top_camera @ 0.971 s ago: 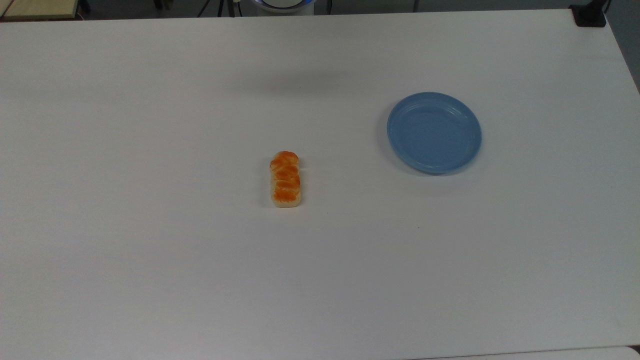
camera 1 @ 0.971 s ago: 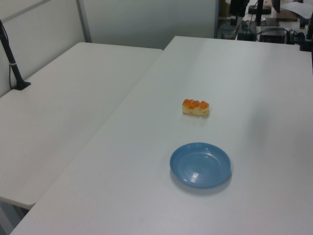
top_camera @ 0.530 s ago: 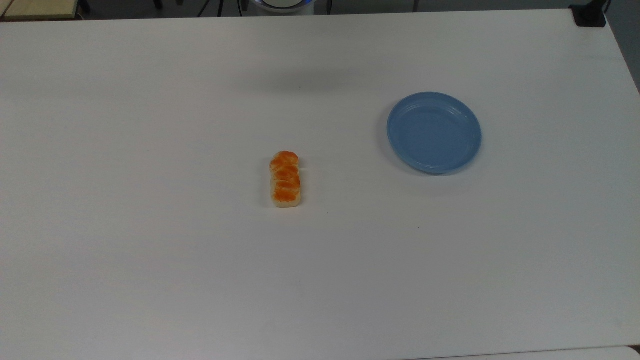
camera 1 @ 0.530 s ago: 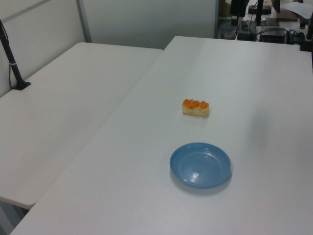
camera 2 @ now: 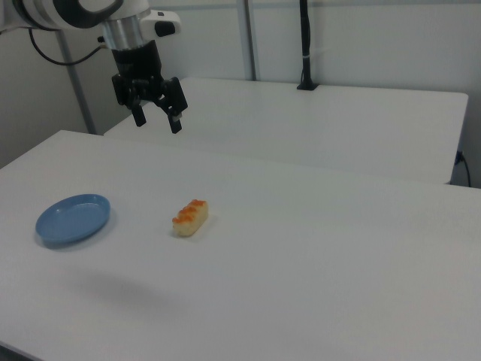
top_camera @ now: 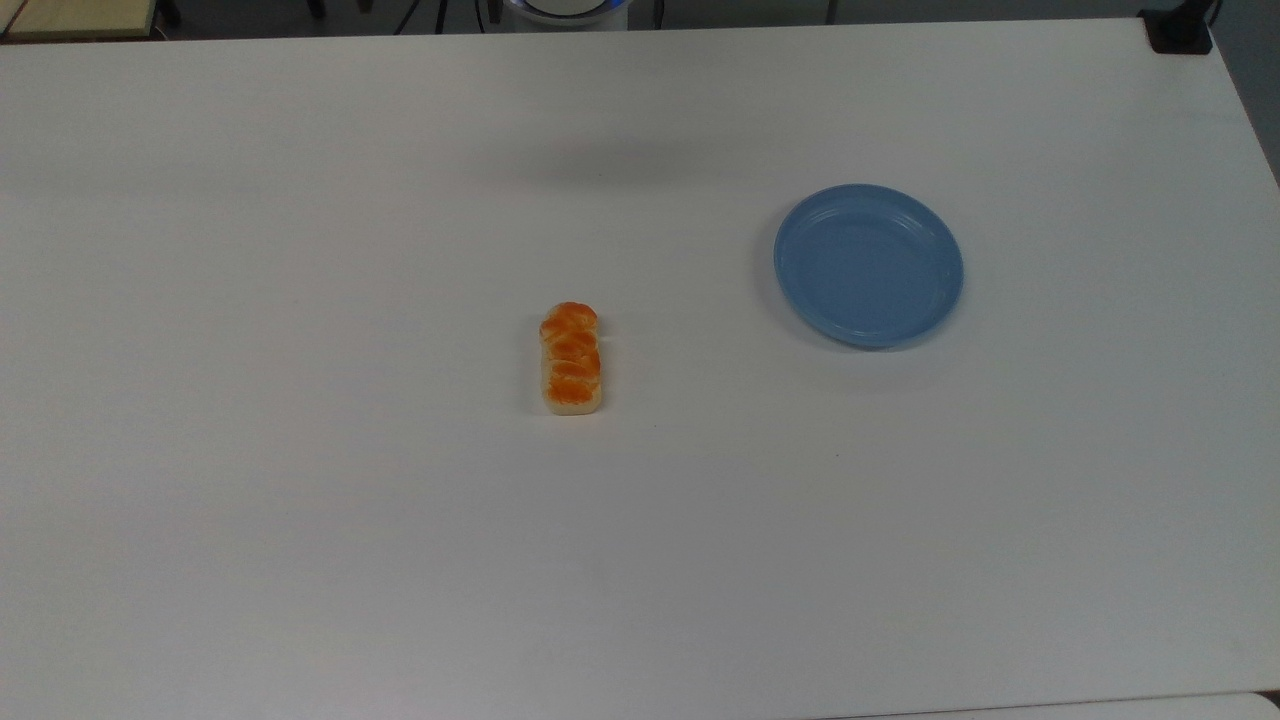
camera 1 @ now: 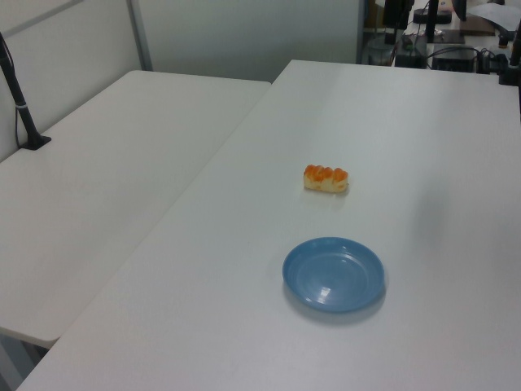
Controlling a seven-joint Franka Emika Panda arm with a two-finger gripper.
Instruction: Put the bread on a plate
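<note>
The bread [top_camera: 571, 358] lies flat on the white table, a small loaf with cream sides and an orange-brown lumpy top; it appears as bread [camera 1: 326, 178] in the left view and bread [camera 2: 190, 216] in the right view. The light-blue plate [top_camera: 868, 265] sits empty to the top view's right of the bread, seen also as plate [camera 1: 334, 274] and plate [camera 2: 73, 219]. In the right view my gripper [camera 2: 157, 119] hangs high above the table, well up and to the right view's left of the bread, fingers spread apart with nothing between them.
A second white table [camera 1: 106, 179] adjoins on the left view's left, with a black clamp post [camera 1: 23, 114] on it. A black clamp [top_camera: 1180, 30] sits at the top view's far right corner. Cables and equipment [camera 1: 440, 41] stand beyond the table's far end.
The soft shadow near the table's far edge in the top view has drifted slightly right. Bread and plate have not moved.
</note>
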